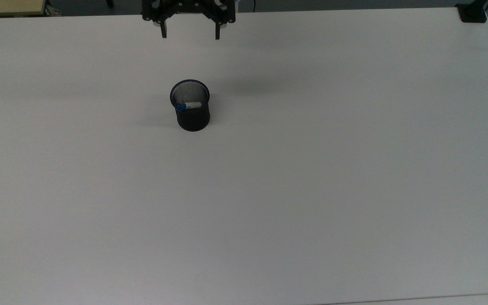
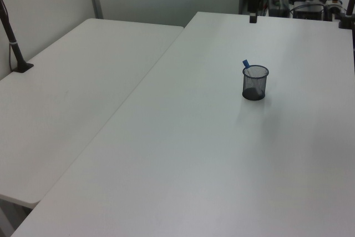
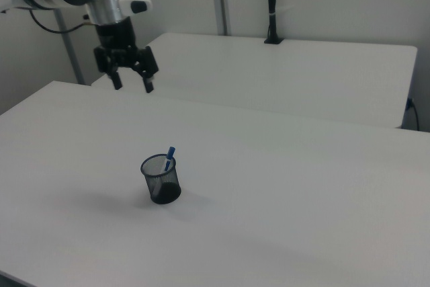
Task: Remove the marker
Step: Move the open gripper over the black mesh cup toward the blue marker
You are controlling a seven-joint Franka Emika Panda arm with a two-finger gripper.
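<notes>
1. the gripper (image 1: 189,36) hung in the air above the far side of the white table (image 1: 311,178), toward the top view's upper edge. its two fingers were spread wide apart and held nothing.

2. the marker (image 1: 187,105) stood inside the black mesh cup (image 1: 192,115), its blue cap poking just above the rim. in the right view the marker (image 3: 169,158) leaned against the cup's wall, cap end up and tilted toward the right view's right.

3. the relation that mattered: the cup sat below the gripper in the top view, nearly in line with the gap between the fingers, and well apart from them. in the right view the gripper (image 3: 132,82) was higher than the cup (image 3: 160,179) and off toward the right view's upper left.

4. the marker's long axis ran steeply upward, so a grasp from above on the capped end looked the likeliest approach.

5. the cup's rim ringed the marker closely; the fingers would probably have to straddle the cap without catching the mesh, or the cup might tip or lift with it.

6. a second white table (image 2: 66,98) stood beside the first in the left view.
</notes>
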